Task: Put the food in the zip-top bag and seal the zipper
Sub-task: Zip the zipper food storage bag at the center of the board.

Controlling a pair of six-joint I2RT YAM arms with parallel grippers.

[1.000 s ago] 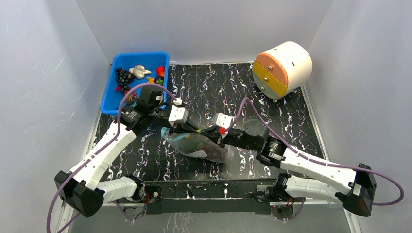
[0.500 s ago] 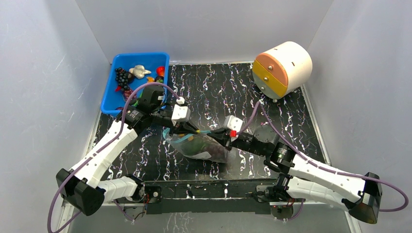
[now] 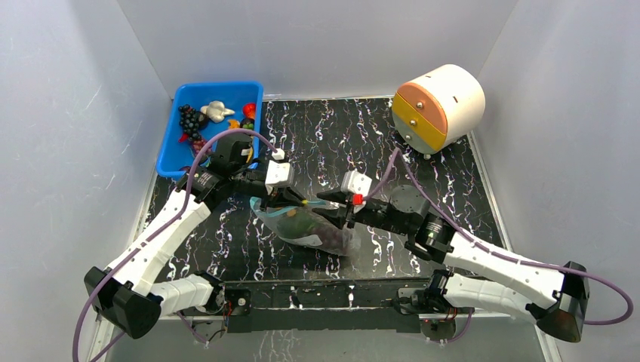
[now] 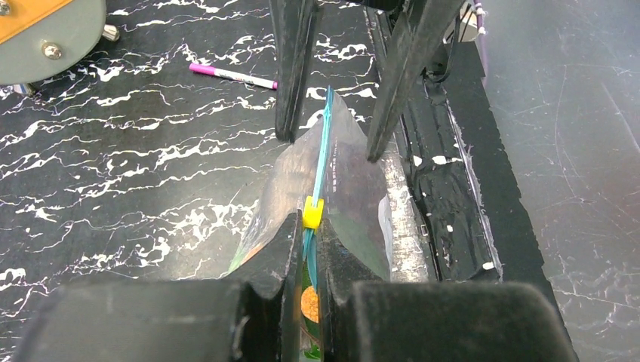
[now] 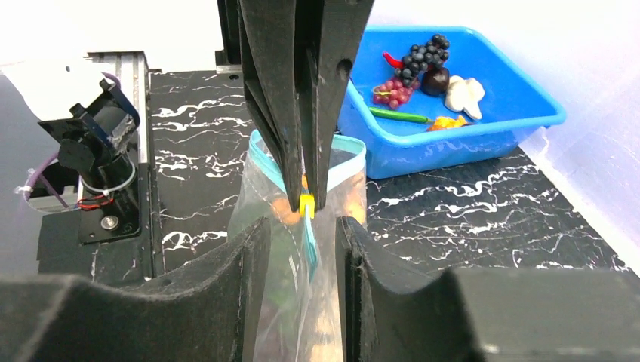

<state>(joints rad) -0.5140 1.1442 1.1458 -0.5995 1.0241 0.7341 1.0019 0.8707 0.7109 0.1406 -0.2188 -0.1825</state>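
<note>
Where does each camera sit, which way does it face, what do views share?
Top external: above, behind the bases, looking down at the black marbled table; both arms show.
Left wrist: faces the right gripper across the clear zip-top bag; the left gripper pinches its teal zipper.
Right wrist: faces the blue plastic bin; its fingers straddle the bag.
Shared: the yellow slider.

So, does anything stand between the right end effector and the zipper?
Nothing visible does. The zipper lies between the open fingers of the right end effector; the left end effector pinches it by the yellow slider.
</note>
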